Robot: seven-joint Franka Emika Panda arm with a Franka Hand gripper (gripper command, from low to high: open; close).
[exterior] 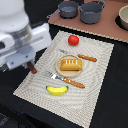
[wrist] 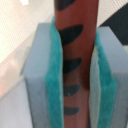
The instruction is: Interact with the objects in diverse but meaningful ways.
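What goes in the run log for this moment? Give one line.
gripper: shut on sausage | position: over placemat edge | plate: bread loaf | untouched: banana, tomato

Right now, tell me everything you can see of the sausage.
The sausage is a reddish-brown cylinder with dark oval grill marks along its length, smooth like plastic. It is clamped between the gripper's teal pads, which press its two sides. In the exterior view only its near end sticks out in front of the fingers, held roughly level over the woven placemat's edge at the exterior view's left, seemingly not touching it.
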